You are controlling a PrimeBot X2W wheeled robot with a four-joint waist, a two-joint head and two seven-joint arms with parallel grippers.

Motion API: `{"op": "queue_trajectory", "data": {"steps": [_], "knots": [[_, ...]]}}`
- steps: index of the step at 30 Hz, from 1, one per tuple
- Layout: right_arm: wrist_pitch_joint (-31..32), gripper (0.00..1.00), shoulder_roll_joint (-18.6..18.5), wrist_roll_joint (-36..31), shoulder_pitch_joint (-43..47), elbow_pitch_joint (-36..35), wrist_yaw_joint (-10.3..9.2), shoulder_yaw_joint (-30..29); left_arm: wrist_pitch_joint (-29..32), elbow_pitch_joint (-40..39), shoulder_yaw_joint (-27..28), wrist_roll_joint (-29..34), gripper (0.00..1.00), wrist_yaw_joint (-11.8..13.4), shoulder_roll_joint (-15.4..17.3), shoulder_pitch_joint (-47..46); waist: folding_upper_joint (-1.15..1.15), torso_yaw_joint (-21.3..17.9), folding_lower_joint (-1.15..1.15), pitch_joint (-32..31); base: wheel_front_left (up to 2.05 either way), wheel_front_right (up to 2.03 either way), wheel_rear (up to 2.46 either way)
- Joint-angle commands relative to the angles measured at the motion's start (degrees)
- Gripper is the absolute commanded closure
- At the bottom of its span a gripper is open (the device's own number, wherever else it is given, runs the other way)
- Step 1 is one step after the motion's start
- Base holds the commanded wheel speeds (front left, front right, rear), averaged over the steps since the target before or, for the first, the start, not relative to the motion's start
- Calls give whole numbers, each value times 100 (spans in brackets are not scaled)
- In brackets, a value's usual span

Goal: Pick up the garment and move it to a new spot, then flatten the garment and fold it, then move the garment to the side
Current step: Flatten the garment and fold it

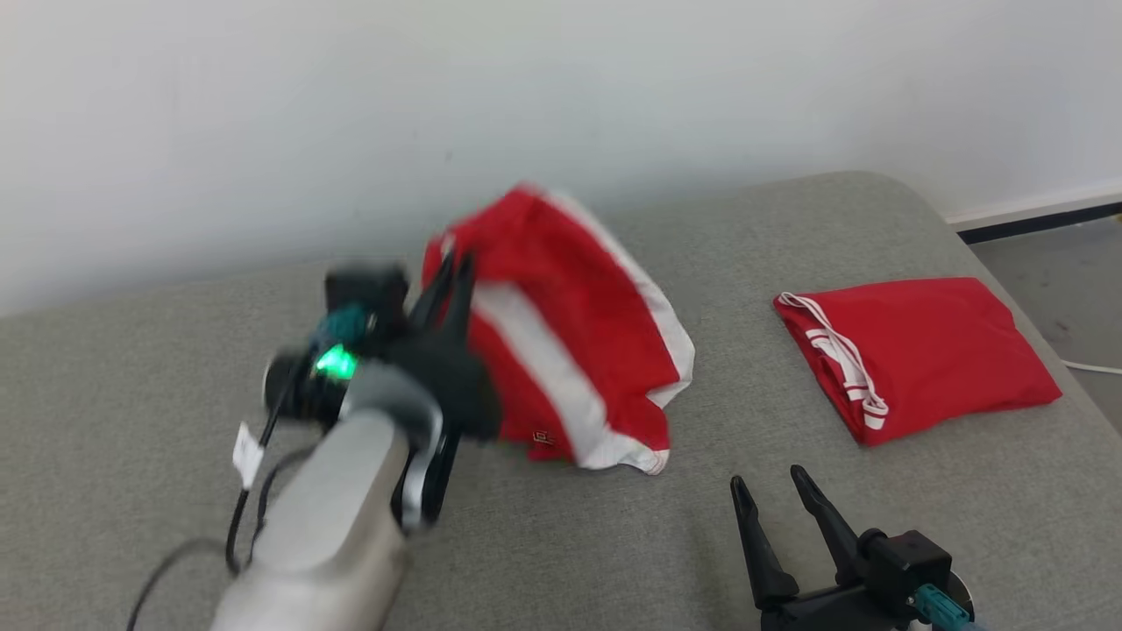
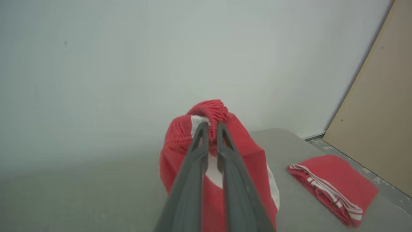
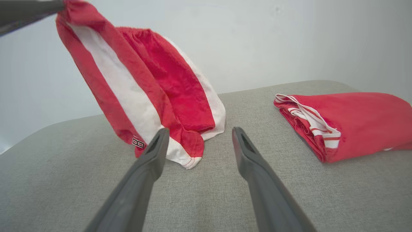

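The garment [image 1: 578, 350] is a pair of red shorts with white side stripes, hanging from its bunched waistband while its hem still touches the grey cushioned surface [image 1: 614, 543]. My left gripper [image 1: 449, 267] is shut on that waistband, with the red cloth pinched between the fingertips [image 2: 210, 127]. From the right wrist the garment [image 3: 145, 96] hangs slanted down from the upper left. My right gripper [image 1: 771, 486] stands open low at the front right, nothing between its fingers [image 3: 154, 151], just short of the garment's hem.
A second red garment [image 1: 920, 350], folded, lies at the right of the surface [image 3: 347, 122]. A pale wall rises behind. The surface's right edge drops to a floor with a white cable [image 1: 1091, 366]. A tan board [image 2: 379, 106] leans at the right.
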Motion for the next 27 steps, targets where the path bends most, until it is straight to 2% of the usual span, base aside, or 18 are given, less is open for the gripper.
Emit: {"op": "queue_trajectory", "data": {"steps": [1, 4, 14, 22, 27], "knots": [[-26, 0, 22, 16, 26, -17, -17, 18, 24, 292, 76, -120, 100, 130, 94, 378, 0, 103, 0, 0, 0, 0, 0], [-26, 0, 24, 23, 57, -27, -17, 1, 0, 645, 246, -366, 100, 265, 139, 912, 0, 211, 0, 0, 0, 0, 0], [-26, 0, 38, 33, 139, -18, -17, 35, -297, 953, 733, -853, 100, 470, 272, 1869, 0, 477, 0, -73, 0, 0, 0], [-26, 0, 43, 53, 200, -11, -17, 86, -475, 568, 884, -1015, 100, 451, 307, 2530, 0, 511, 0, -171, 0, 0, 0], [-26, 0, 14, 48, 257, -29, -17, 34, -525, -243, 842, -928, 100, 478, 412, 2979, 0, 522, 0, -213, 0, 0, 0]]}}
